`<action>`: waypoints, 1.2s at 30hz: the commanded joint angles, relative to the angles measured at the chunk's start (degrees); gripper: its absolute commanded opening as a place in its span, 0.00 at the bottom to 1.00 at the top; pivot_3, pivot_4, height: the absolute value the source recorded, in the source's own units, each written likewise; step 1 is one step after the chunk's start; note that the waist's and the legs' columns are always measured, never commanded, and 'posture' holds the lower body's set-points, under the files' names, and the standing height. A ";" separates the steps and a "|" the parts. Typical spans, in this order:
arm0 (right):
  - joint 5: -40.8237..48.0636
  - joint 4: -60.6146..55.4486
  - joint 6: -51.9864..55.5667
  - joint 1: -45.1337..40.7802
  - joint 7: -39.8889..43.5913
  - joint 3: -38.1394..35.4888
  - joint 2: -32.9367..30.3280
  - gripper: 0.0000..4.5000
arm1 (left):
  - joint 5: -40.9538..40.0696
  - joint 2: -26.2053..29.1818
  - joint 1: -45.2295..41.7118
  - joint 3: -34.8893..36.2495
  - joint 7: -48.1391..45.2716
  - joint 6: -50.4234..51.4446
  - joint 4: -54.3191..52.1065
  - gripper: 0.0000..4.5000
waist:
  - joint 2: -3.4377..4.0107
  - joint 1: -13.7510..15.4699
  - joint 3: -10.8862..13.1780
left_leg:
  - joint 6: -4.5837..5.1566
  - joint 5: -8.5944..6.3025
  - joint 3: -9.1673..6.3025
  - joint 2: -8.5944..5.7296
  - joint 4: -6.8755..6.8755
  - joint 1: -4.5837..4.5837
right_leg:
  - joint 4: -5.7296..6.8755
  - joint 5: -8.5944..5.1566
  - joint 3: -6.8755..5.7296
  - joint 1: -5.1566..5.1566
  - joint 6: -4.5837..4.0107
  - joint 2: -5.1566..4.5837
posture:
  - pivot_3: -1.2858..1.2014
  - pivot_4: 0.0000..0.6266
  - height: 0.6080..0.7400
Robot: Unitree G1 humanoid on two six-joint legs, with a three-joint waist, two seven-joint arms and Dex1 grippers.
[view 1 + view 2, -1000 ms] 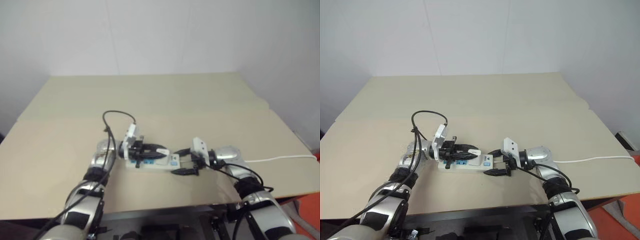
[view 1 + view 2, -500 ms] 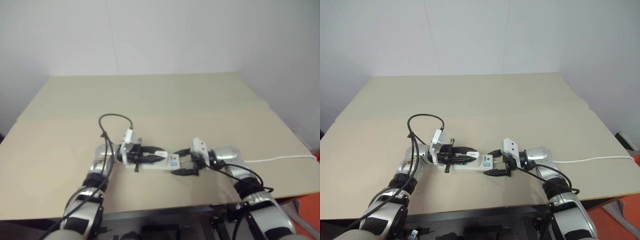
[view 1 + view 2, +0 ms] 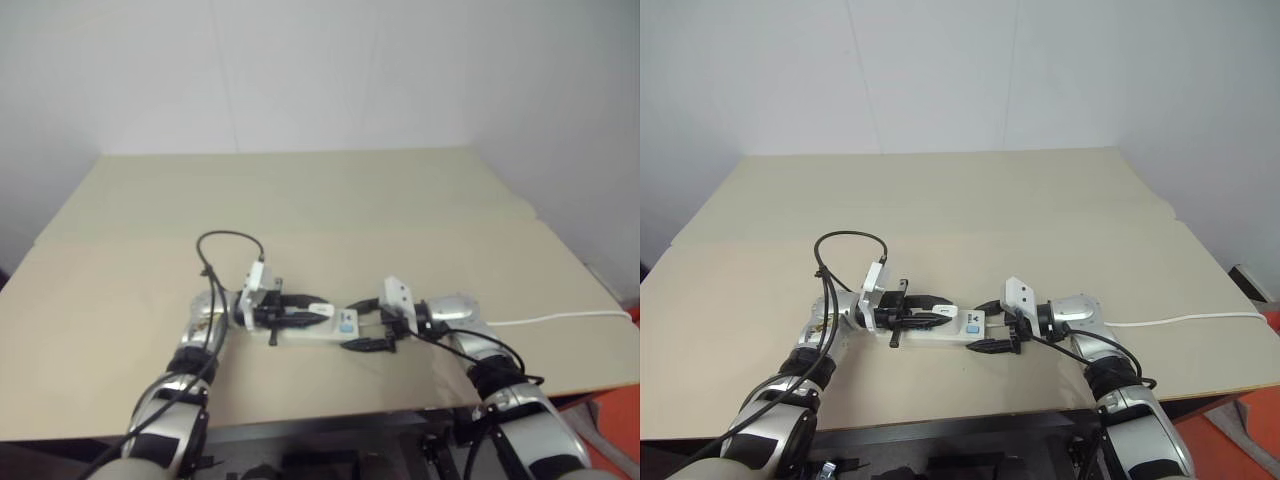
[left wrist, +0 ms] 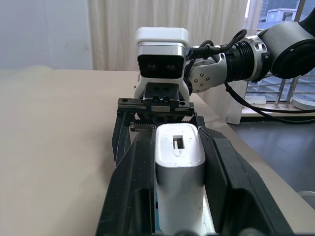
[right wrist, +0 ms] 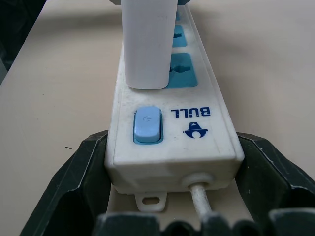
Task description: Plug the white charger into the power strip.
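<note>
We see the left gripper (image 4: pixel 178 196) pinching the white charger (image 4: pixel 178 172) between its black fingers, lying low over the power strip (image 5: pixel 170 123). The right gripper (image 5: pixel 167 196) brackets the strip's switch end, its fingers spread along both sides, on the tan table (image 3: pixel 970 190).

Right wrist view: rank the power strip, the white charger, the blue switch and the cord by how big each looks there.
1. The power strip, largest.
2. The white charger, though it runs past the frame edge.
3. The blue switch.
4. The cord, smallest; just a short stub shows.
</note>
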 commanded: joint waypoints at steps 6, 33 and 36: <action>-1.60 0.98 -0.58 1.19 0.01 1.05 0.12 0.76 | -0.18 2.68 1.53 -3.27 -0.14 -1.29 1.03 0.52 | 0.04 0.00 -0.02 | 0.00 0.00 0.00 0.02 -0.04 0.05 | -0.02 0.00 0.00 0.04 0.00 0.00 | 0.52 0.24 1.00; -0.35 -1.45 -1.06 1.53 -0.54 -1.97 -1.45 0.99 | -14.17 23.60 4.39 4.07 -0.14 11.18 -21.34 1.00 | 0.07 0.52 0.03 | -0.01 0.00 -0.01 0.10 0.00 -0.82 | 0.03 0.00 -0.02 -0.81 -0.01 -0.05 | 0.52 0.24 1.00; 1.84 -6.31 0.04 3.32 2.97 -3.52 -5.80 0.99 | -16.95 30.56 9.46 5.67 -0.14 12.83 -25.86 1.00 | 0.14 0.81 0.17 | -0.01 0.00 -0.01 0.08 -0.02 -0.88 | 0.02 0.00 -0.02 -0.85 0.00 -0.09 | 0.52 0.24 1.00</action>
